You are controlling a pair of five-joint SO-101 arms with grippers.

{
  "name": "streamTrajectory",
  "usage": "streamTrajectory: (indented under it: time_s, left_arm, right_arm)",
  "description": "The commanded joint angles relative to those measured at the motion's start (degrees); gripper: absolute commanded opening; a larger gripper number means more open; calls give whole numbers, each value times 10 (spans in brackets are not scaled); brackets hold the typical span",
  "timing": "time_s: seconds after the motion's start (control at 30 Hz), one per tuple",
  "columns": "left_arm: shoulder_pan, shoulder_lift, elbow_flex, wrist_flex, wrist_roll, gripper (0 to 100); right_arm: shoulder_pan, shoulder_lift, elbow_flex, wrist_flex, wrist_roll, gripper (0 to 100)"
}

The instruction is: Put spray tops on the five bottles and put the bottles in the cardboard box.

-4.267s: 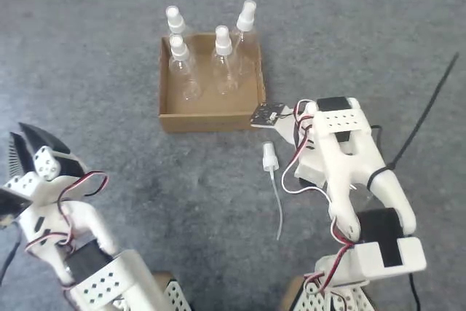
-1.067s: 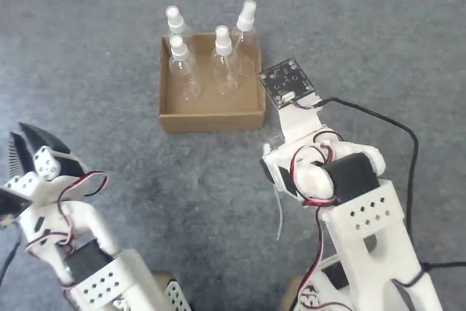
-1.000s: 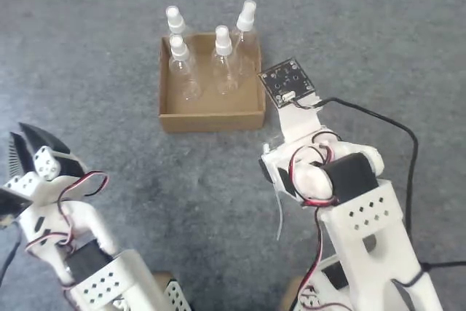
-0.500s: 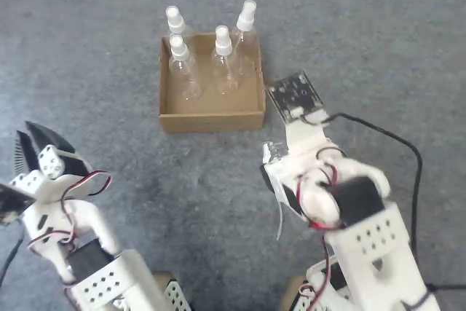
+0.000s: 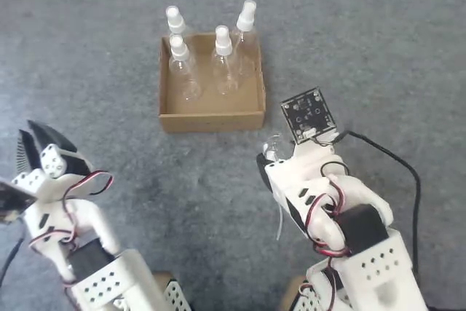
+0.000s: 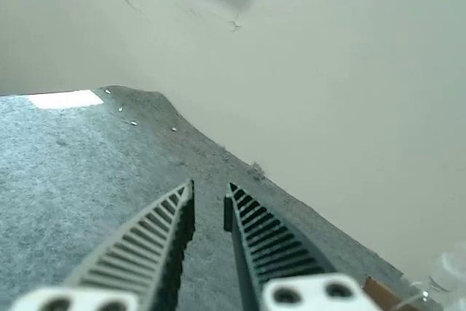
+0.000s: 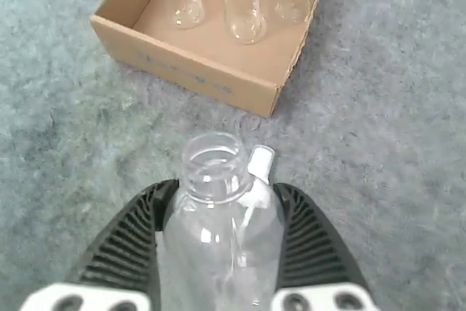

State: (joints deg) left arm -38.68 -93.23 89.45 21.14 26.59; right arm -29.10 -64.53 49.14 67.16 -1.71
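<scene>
Right claw [image 7: 222, 198] grips the 1 uncapped bottle [image 7: 218, 231], near the cardboard box [image 7: 196, 81] but apart from it. The bottle's base is cut off. Behind its neck, 1 loose spray top [image 7: 260, 162] lies partly hidden on the carpet [image 7: 378, 107]. Left claw [image 6: 209, 205] is slightly open w/ a thin gap, empty. 4 capped bottles [image 5: 223, 60] stand at the box; can't tell if the rear-left one is inside.
</scene>
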Motion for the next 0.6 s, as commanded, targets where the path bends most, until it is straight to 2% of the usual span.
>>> streamTrajectory:
  time_s: [0.0, 0.2, 0.33, 0.57]
  left_arm:
    - [18, -8, -9, -18, -5, 66]
    - [47, -8, -11, -17, -7, 66]
    - [73, -8, -21, -7, -40, 62]
    - [111, -8, -96, 123, -41, 63]
  right_arm:
    - [3, -16, 18, -52, -33, 6]
    - [3, -16, 33, -71, -35, 6]
    - [3, -16, 33, -69, -36, 6]
    - [4, -17, 33, -67, -36, 6]
